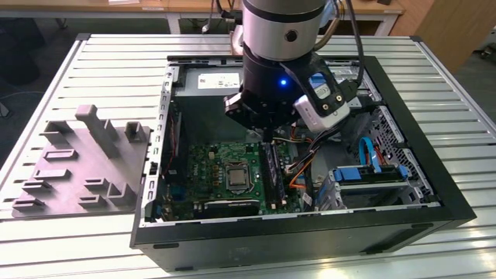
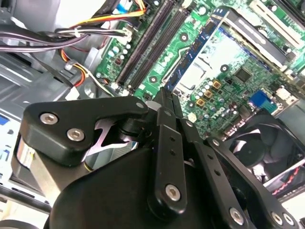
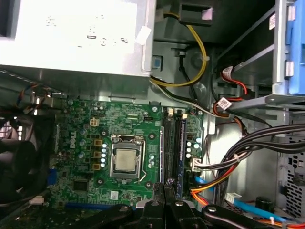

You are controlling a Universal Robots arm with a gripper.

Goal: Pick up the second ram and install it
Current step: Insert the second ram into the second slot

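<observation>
Black hand – fingers pressed together, a RAM stick held – hangs over slot strips, between processor and cable bundle.

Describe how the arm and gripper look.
The arm is a silver-grey cylinder ending in a black wrist with a blue light. A white-and-black camera sits beside it. The gripper is black jointed bars with silver screws.
</observation>
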